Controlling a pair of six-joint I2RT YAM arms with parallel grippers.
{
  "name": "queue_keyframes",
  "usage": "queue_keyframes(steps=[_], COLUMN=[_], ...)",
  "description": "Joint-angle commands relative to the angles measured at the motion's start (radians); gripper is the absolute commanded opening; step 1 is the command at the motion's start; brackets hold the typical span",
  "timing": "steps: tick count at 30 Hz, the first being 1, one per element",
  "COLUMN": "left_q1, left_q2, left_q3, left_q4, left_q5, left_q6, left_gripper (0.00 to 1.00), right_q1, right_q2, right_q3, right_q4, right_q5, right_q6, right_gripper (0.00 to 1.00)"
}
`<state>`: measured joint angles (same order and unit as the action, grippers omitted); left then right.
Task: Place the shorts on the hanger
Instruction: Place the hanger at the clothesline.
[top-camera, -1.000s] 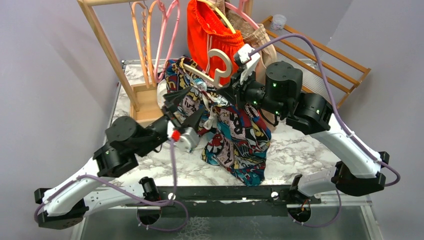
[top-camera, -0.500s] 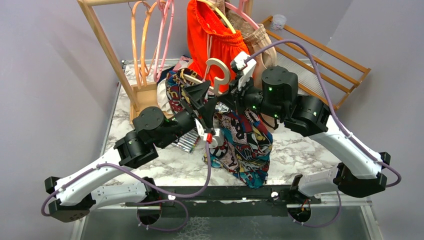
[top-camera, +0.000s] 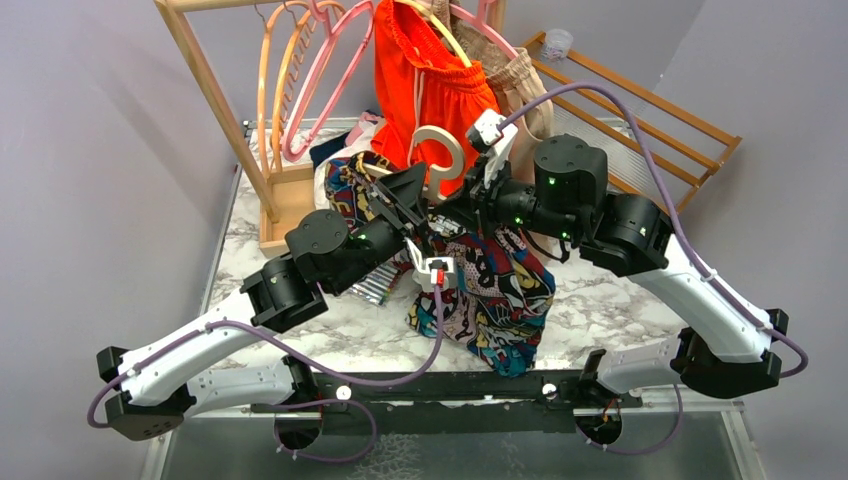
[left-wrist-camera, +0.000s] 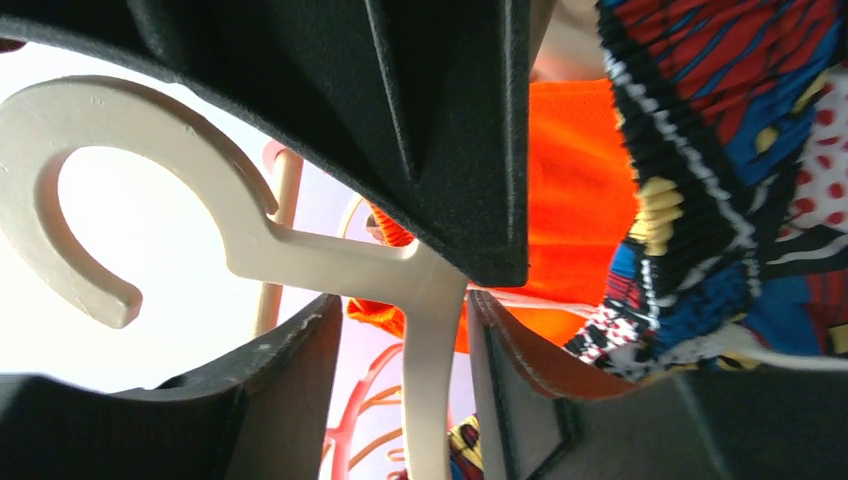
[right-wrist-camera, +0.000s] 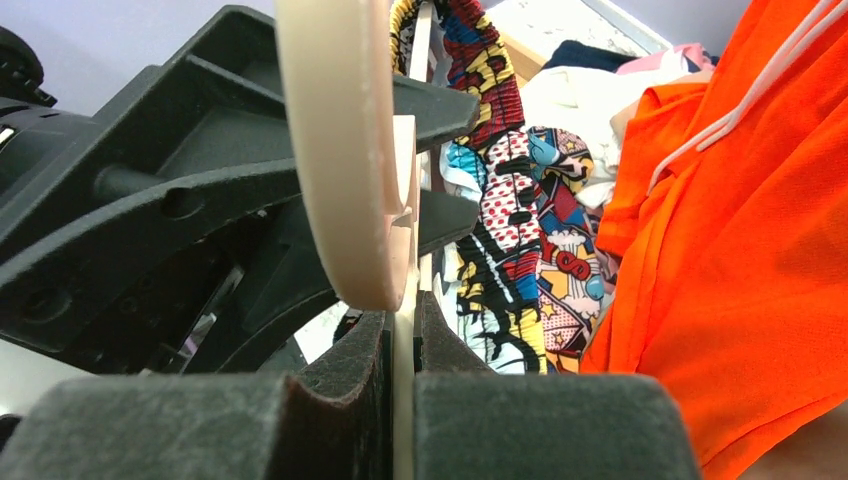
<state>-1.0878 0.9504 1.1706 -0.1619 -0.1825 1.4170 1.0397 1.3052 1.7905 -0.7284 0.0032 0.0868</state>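
Note:
The cream hanger (top-camera: 440, 131) is held up over the table's middle, its hook (left-wrist-camera: 60, 130) pointing up. My right gripper (top-camera: 457, 196) is shut on the hanger's thin flat web (right-wrist-camera: 403, 260), pads pressed on both sides (right-wrist-camera: 403, 320). The comic-print shorts (top-camera: 500, 290) hang draped from the hanger down to the table, their waistband (left-wrist-camera: 650, 200) bunched at one arm. My left gripper (top-camera: 408, 200) straddles the hanger's arm beside the neck. Its jaws (left-wrist-camera: 405, 300) are open, with a gap on the left and the right pad nearly touching.
Behind stands a wooden rack (top-camera: 215, 95) with pink and orange hangers (top-camera: 320, 70), bright orange shorts (top-camera: 430, 70) and beige shorts (top-camera: 520, 75). A slatted wooden frame (top-camera: 640, 110) lies at the back right. More clothes are piled by the rack's base (top-camera: 335, 175) on the marble table (top-camera: 600, 300).
My left arm moved right from the shorts' edge to the hanger's arm, its jaws narrowing. The right gripper kept its hold. The rack's empty hangers have swung.

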Motion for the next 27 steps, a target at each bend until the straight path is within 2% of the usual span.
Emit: queue_keyframes(steps=[1,13,17,22,27], left_q1=[0.003,0.005,0.005,0.006,0.006], left_q2=[0.015,0.028,0.019,0.002,-0.013], left_q3=[0.002,-0.016,-0.030,-0.059,-0.085], left_q4=[0.031,0.047,0.063,0.088,0.124], left_q5=[-0.053,-0.054,-0.052,-0.058,-0.065], left_q6=[0.077,0.106,0.109,0.119,0.126], left_gripper=[0.46,0.00,0.00,0.00,0.00], right_q1=[0.004,0.004,0.005,0.005,0.005], right_q2=[-0.032,-0.034,-0.040,-0.027,-0.003], right_q3=[0.031,0.050,0.048,0.078,0.114], right_q4=[-0.004,-0.030,-0.028,-0.048,-0.089], right_q5=[-0.042,-0.092,-0.118,-0.122,-0.110], right_q6=[0.006,0.007,0.012,0.036,0.045], right_gripper=[0.01,0.01,0.01,0.18,0.21])
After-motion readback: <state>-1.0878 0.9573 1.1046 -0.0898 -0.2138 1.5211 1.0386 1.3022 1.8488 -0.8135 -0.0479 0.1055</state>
